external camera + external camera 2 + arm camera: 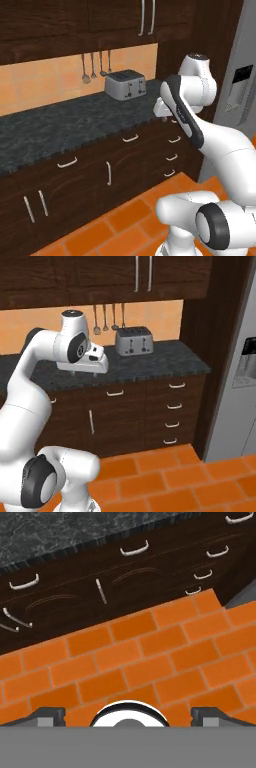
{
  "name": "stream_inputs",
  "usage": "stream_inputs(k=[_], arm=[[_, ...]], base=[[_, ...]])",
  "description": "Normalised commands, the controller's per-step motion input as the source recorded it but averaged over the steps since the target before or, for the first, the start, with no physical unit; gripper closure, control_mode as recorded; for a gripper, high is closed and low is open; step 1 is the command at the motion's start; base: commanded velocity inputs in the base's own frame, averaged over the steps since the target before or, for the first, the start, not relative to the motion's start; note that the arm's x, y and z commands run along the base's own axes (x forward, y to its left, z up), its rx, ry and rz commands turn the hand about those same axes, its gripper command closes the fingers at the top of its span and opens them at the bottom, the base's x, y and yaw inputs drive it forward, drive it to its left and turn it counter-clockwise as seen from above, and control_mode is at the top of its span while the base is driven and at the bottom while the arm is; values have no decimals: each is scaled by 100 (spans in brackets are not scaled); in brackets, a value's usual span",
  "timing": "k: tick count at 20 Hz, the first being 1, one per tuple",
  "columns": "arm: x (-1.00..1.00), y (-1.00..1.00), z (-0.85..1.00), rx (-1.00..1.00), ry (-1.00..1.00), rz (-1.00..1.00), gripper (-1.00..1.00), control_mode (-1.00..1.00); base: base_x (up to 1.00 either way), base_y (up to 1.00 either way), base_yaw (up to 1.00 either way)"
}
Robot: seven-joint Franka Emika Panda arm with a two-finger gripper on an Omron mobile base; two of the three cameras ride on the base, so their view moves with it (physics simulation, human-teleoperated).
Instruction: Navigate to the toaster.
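Note:
The toaster [125,85] [134,341] is a boxy silver four-slot one with dark top slots. It stands at the back of the dark counter against the orange tiled wall, beneath hanging utensils. My gripper [166,120] [85,374] [128,717] hangs folded in front of the counter edge, pointing down at the floor, well short of the toaster. In the hand view its two dark fingertips [47,716] stand wide apart, open, with nothing between them.
A dark speckled counter [60,130] [165,363] tops dark wood cabinets and drawers [172,406] [125,572]. A grey fridge [240,90] [240,371] stands to the right. Utensils [92,67] [107,318] hang on the wall. Orange brick floor [150,652] lies below.

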Motion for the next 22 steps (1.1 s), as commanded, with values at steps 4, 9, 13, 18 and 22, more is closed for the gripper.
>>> stream_inputs(k=[4,9,13,18,22], arm=[[0,0,0,0,0,0,-100,100],[0,0,0,0,0,0,-100,100],[0,0,0,0,0,0,-100,100],[0,0,0,0,0,0,-100,100],[0,0,0,0,0,0,-100,100]], base=[[100,-90,19],[100,-87,21],[100,-70,28],[97,-29,31],[54,-28,34]])
